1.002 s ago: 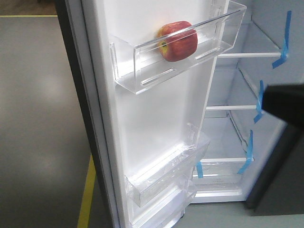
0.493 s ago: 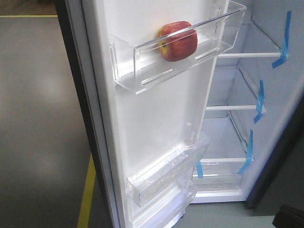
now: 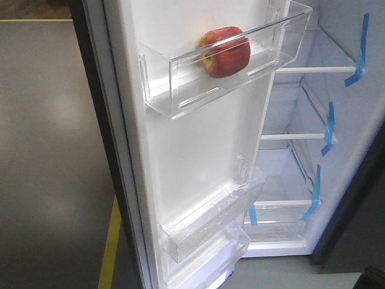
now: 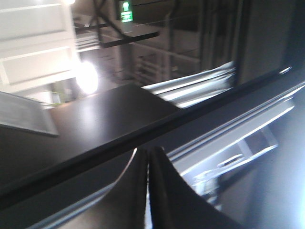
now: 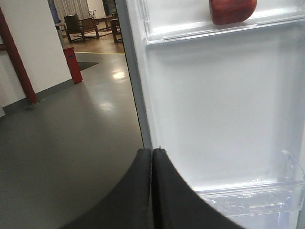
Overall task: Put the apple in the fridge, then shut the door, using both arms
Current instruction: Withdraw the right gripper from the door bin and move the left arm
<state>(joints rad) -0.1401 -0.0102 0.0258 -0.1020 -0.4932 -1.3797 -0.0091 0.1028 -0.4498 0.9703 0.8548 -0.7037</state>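
Found the apple [image 3: 224,52] in the top bin [image 3: 180,90] on the inner side of the door [image 3: 198,156], about midway along it. Saw two lower bins [image 3: 204,226] stacked near the door's foot. Noted the fridge [image 3: 352,150] right of and behind the open door, shelves [image 3: 313,70] one above another inside. Saw floor [image 3: 54,150] left of the door. Found the right gripper [image 5: 152,191] before the door's edge, below the apple's bin.

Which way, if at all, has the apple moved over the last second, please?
No. The apple sits at the same spot in the upper door bin.
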